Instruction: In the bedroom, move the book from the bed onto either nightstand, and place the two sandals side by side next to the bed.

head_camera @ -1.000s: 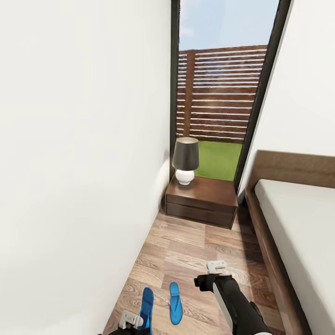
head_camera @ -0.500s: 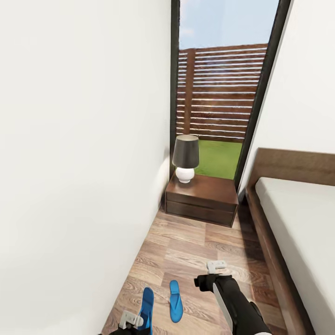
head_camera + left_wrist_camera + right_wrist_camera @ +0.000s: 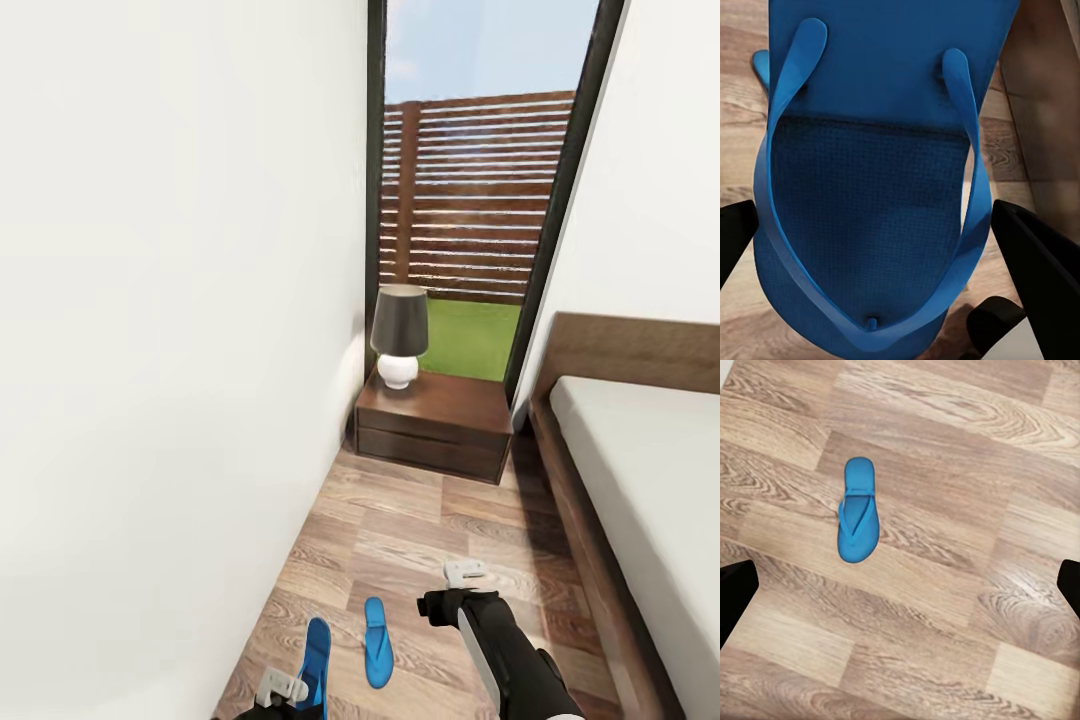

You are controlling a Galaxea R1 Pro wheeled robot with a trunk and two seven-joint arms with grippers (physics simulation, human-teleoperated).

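We find the left gripper [image 3: 283, 688] pinching one blue sandal [image 3: 870, 187] above the floor [image 3: 400, 530]. The right gripper [image 3: 463, 573] hangs spread; the second sandal [image 3: 857, 520] lies flat between wall and bed [image 3: 640, 480].

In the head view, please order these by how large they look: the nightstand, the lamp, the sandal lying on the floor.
1. nightstand
2. lamp
3. sandal

The sandal is nearer the camera, so true sizes may differ.
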